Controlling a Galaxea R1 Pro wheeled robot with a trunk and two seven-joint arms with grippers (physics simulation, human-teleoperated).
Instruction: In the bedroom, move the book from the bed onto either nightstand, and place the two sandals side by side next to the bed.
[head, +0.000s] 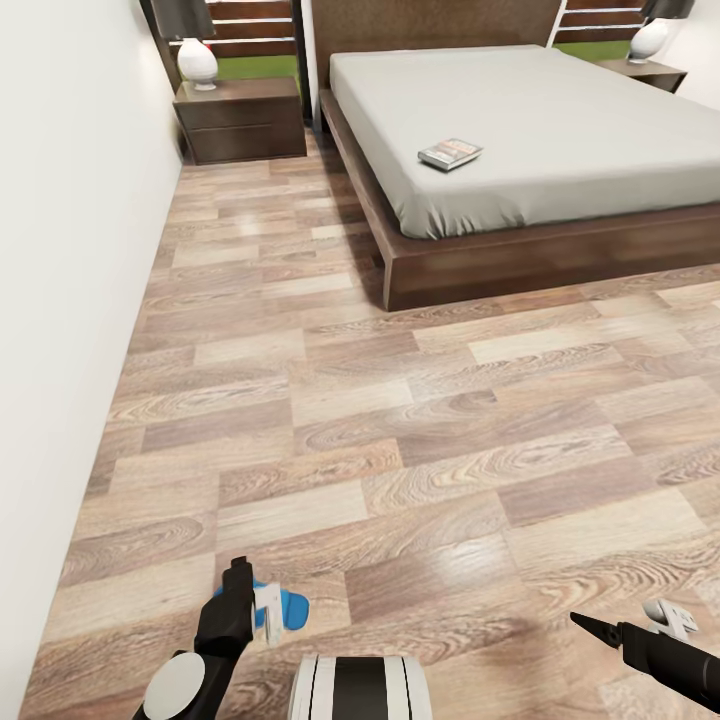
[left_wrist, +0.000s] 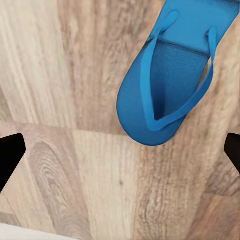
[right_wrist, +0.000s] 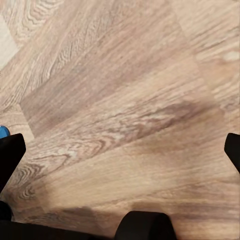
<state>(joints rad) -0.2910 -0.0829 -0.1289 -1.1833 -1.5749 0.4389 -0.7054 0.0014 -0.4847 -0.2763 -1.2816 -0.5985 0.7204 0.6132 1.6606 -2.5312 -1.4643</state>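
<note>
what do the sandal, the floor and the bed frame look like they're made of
Sandal: probably foam or rubber, matte blue, with a finely textured footbed. Floor: wood planks with visible grain and a slight sheen. Bed frame: dark brown wood, smooth.

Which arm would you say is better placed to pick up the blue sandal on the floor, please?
Left. The left hand hovers open right above the blue sandal, while the right hand sits over bare floor, farther from it.

No legible text anywhere.
</note>
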